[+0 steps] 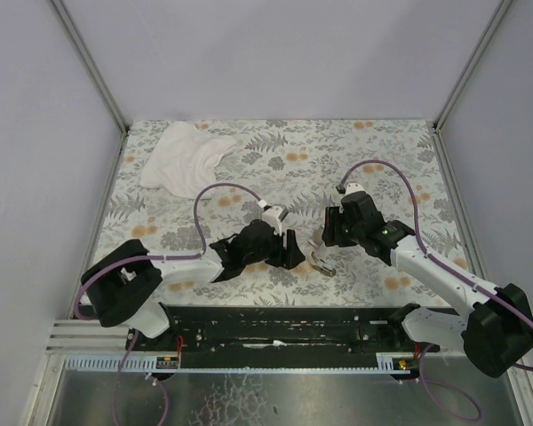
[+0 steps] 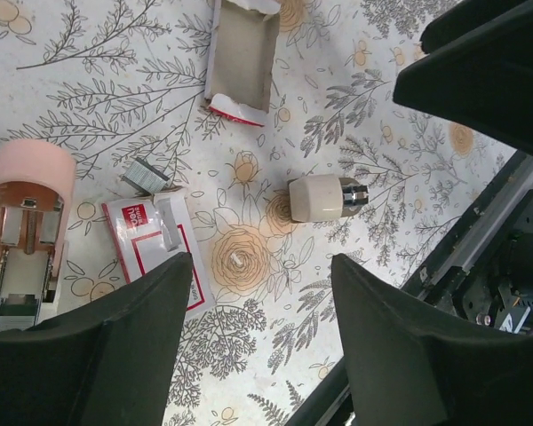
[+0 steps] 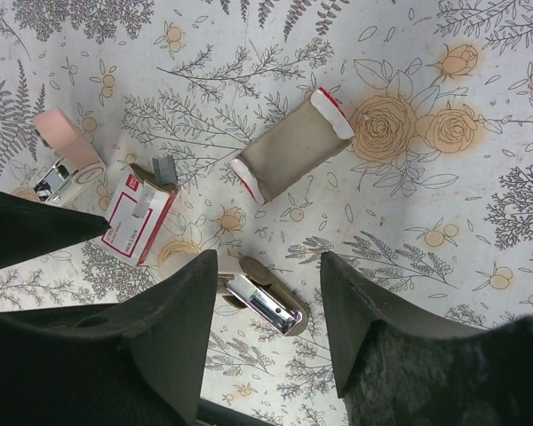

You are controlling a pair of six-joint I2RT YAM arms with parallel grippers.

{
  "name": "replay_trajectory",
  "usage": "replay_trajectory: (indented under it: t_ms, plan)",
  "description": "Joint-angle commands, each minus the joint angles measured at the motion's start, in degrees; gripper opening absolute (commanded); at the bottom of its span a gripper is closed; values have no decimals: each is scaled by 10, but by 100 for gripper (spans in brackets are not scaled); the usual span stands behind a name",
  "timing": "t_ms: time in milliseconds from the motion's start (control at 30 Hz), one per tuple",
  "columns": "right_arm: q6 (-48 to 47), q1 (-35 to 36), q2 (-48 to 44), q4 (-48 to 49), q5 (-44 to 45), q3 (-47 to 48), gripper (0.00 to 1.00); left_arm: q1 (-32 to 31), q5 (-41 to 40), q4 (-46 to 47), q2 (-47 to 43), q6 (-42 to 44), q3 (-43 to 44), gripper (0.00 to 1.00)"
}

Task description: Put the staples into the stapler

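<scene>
The stapler (image 2: 27, 209) (image 3: 60, 151), pink with silver parts, lies hinged open at the left of both wrist views. Beside it is the red-edged staples box (image 2: 151, 253) (image 3: 138, 213) with a grey strip (image 2: 171, 224) on its label. A small block of staples (image 2: 145, 175) (image 3: 164, 169) lies next to it. My left gripper (image 2: 262, 262) (image 1: 289, 248) is open above bare table, right of the box. My right gripper (image 3: 268, 257) (image 1: 327, 238) is open over a beige piece with a silver channel (image 3: 265, 303) (image 2: 324, 197) (image 1: 320, 256). Whether it touches that piece I cannot tell.
An empty cardboard sleeve with red ends (image 2: 242, 58) (image 3: 289, 146) lies beyond the box. A white cloth (image 1: 185, 158) sits at the back left. The black rail (image 1: 275, 324) runs along the near edge. The two arms nearly meet at the table's middle.
</scene>
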Motion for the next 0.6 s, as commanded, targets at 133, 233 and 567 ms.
replay_trajectory:
  t_ms: [133, 233, 567]
  plan:
    - [1, 3, -17, 11, 4, -1, 57, -3, -6, 40, 43, 21, 1, 59]
    - [3, 3, -22, 7, 5, -1, 57, -3, -13, 37, 64, 34, 4, 58]
    - [-2, 3, -16, 15, -1, 5, 58, -3, -27, 18, 18, 27, -72, 57]
